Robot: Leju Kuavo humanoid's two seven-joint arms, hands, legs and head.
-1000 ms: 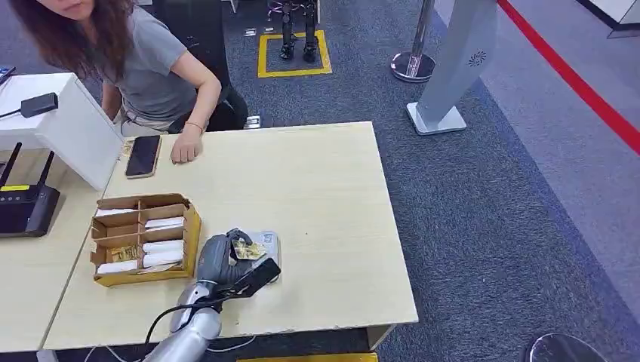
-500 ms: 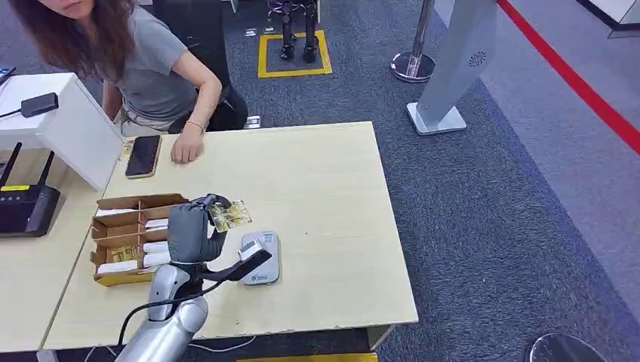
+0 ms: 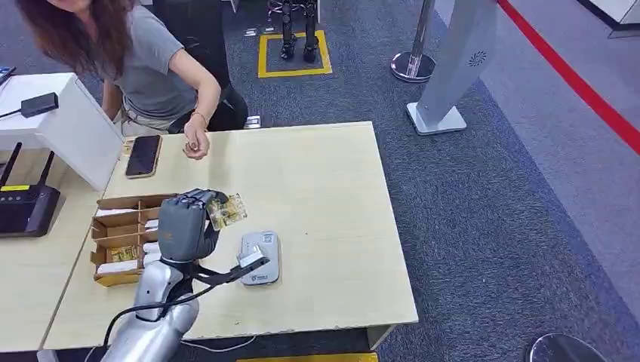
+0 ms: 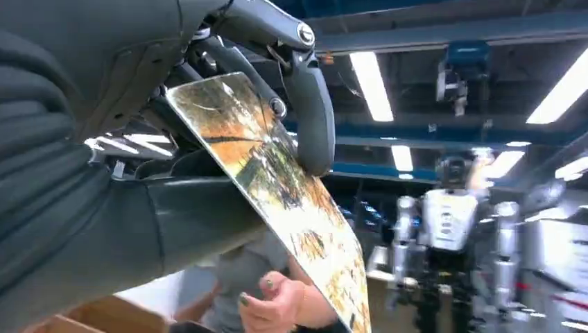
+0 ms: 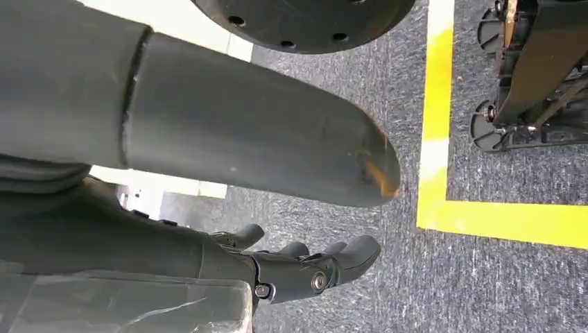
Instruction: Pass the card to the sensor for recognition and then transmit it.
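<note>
Silver-armed, the left hand (image 3: 183, 225) grips the card (image 3: 227, 211) raised above the table (image 3: 332, 226), just past the sensor (image 3: 260, 257), so handing it to the person (image 3: 151, 64) beyond looks left, right hand (image 5: 305, 267) hanging empty.

No legible text. Card (image 3: 228, 211) in left hand (image 3: 183, 225) shows a gold pattern; sensor (image 3: 261, 257) label too small to read.

glossy card (image 4: 277, 180), cardboard box (image 3: 121, 226), matt wooden table (image 3: 332, 204)
</note>
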